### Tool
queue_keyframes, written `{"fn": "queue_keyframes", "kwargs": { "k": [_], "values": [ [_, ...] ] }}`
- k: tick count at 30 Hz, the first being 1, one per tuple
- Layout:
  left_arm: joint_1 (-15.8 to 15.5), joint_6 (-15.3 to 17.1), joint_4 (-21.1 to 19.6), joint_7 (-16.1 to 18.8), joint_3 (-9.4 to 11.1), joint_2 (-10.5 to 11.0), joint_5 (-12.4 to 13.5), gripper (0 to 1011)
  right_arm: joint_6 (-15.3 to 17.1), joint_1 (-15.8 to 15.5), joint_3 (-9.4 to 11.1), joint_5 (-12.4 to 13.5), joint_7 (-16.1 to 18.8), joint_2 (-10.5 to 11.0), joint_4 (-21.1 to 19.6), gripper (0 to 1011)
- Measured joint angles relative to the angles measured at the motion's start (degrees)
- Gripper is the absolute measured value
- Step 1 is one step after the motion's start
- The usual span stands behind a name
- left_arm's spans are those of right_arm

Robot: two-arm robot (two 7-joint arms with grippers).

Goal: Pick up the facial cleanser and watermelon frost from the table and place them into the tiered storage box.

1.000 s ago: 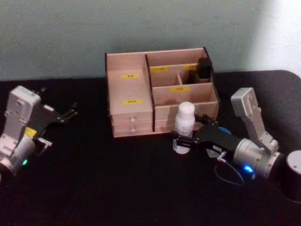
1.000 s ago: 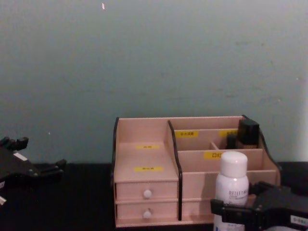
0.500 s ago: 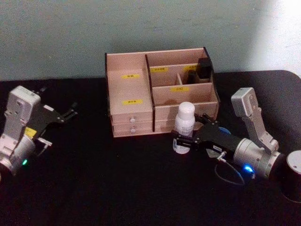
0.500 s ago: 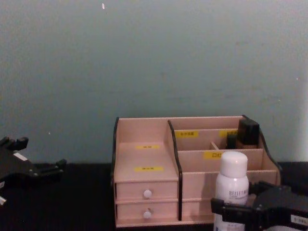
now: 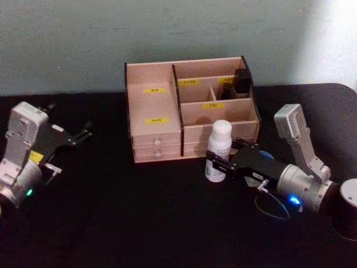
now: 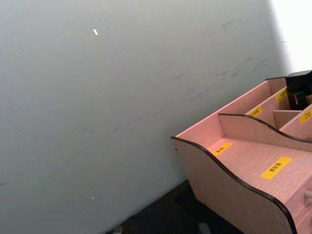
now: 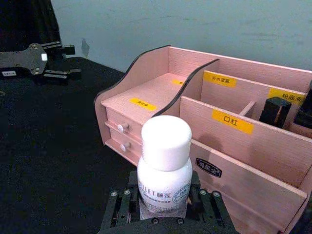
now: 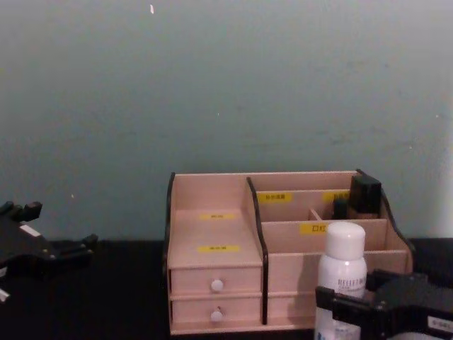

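Note:
The facial cleanser (image 5: 219,146), a white bottle with a white cap, stands upright on the black table just in front of the tiered storage box (image 5: 156,106). My right gripper (image 5: 217,162) is shut on the bottle's lower body, one finger on each side; the right wrist view shows the bottle (image 7: 165,161) held between the fingers (image 7: 122,197). A small dark item (image 5: 242,81) stands in the box's back right compartment; I cannot tell whether it is the watermelon frost. My left gripper (image 5: 78,135) hangs open at the far left, away from everything.
A grey-green wall rises close behind the box (image 8: 212,234). A blue cable loop (image 5: 273,207) lies beside the right arm, and a dark cylinder (image 5: 348,212) stands at the right edge. Open black table lies in front and to the left.
The right gripper's fingers have closed in on the white bottle, which shifted slightly. The left arm has not moved.

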Motion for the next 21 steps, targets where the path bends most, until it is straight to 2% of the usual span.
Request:
{"fn": "queue_keyframes", "kwargs": {
  "k": [2, 21],
  "values": [
    [0.0, 0.0, 0.0, 0.0, 0.0, 0.0, 0.0, 1001, 0.0, 0.0, 0.0, 0.0, 0.0, 0.0, 0.0, 595],
    [0.0, 0.0, 0.0, 0.0, 0.0, 0.0, 0.0, 1001, -0.5, -0.1, -0.1, -0.1, 0.3, 0.3, -0.2, 595]
  ]
}}
